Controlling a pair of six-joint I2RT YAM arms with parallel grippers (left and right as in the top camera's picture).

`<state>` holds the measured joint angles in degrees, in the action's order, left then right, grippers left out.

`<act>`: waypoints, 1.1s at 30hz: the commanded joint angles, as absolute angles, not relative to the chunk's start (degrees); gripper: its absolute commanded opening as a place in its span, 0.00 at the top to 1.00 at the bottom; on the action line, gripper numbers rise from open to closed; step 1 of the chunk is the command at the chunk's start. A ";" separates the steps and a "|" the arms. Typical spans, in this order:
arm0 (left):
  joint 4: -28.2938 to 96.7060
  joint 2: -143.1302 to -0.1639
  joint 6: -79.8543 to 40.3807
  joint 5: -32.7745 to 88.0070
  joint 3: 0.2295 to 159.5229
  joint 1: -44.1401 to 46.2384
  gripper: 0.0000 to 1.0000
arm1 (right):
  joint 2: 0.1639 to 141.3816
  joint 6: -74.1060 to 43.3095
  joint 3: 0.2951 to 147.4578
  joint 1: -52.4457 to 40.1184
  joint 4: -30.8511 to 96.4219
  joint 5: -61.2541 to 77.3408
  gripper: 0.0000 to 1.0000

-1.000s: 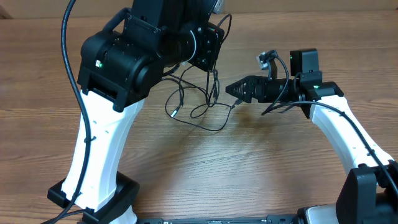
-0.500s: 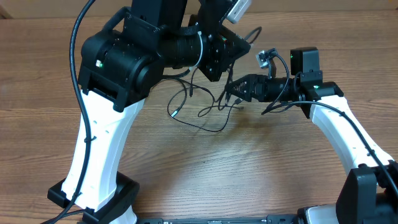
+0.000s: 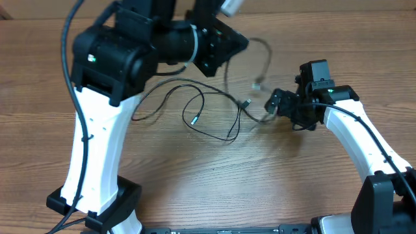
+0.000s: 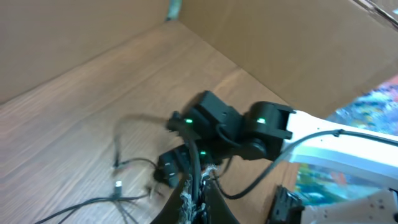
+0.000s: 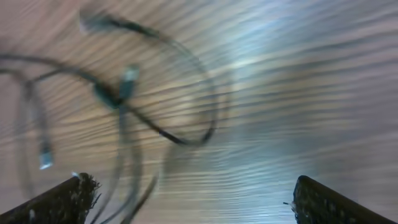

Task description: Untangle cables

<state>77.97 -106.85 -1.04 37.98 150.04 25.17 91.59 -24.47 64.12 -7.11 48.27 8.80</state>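
Table under me: light brown wood-grain top. Cables lie mid-table, thin black cords in loose overlapping loops. One metal-tipped plug rests on the wood inside a loop, and one cord trails off to the left. One strand rises off the surface, blurred. My left arm base stands near the front edge.

Blurred cables on table, right gripper fingers wide apart
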 commanded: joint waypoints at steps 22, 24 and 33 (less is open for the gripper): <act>86.63 -104.14 -9.85 -4.27 150.54 0.45 0.96 | 92.40 -25.74 64.12 -7.01 49.84 -0.36 0.00; 87.85 -104.14 -12.97 -10.96 150.54 -1.65 0.96 | 92.40 -25.74 64.12 -7.01 49.84 -0.36 0.00; 84.16 -104.12 -22.65 -20.34 150.54 -17.65 0.96 | 92.40 -25.74 64.12 -7.01 49.84 -0.36 0.00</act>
<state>85.95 -106.08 -16.49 -12.14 150.04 -12.47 91.70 -25.45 64.12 -7.11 50.04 0.40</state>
